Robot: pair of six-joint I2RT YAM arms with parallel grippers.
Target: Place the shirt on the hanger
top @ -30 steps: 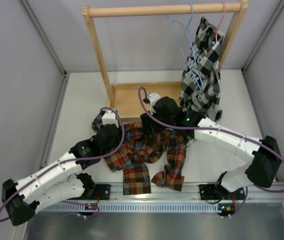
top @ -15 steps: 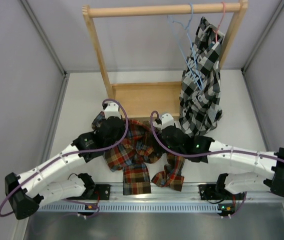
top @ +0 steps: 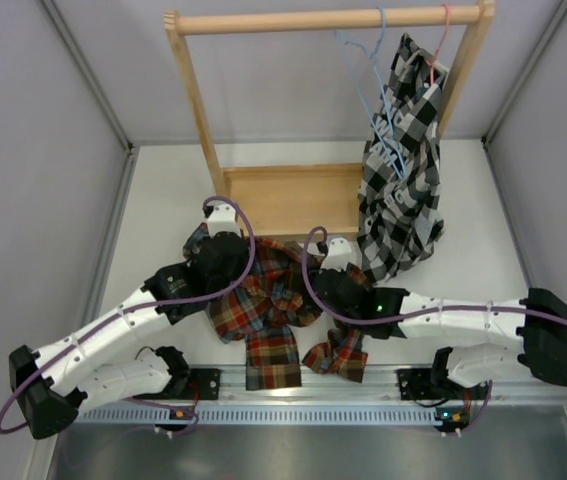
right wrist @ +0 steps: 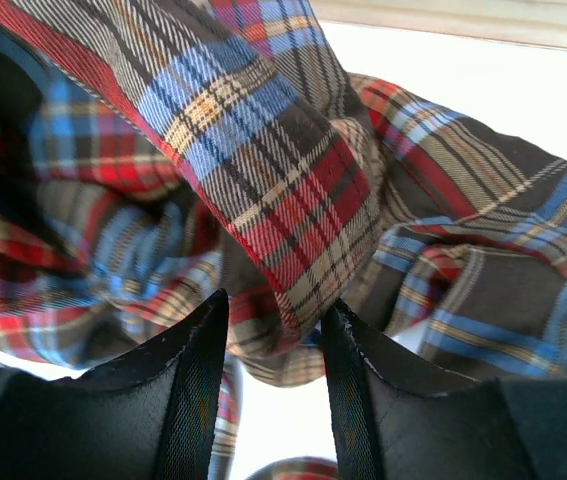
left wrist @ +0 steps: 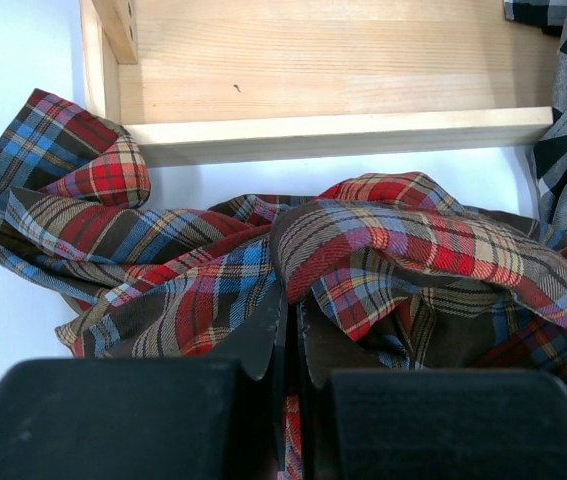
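Left gripper (left wrist: 287,335) is clamped on the shirt (left wrist: 163,250); my right gripper (right wrist: 271,335) stands apart round a fold. At one o'clock, I lose the hanger (top: 381,30) against the checked shirt (top: 403,170).

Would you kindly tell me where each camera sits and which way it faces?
Top external: above, behind the robot, looking down on the shirt and wooden rack; left arm and right arm show.
Left wrist: low, facing the rack across the shirt; shut left pincer shows.
Right wrist: close over the shirt; open right pincer straddles a fold.
All share the shirt.
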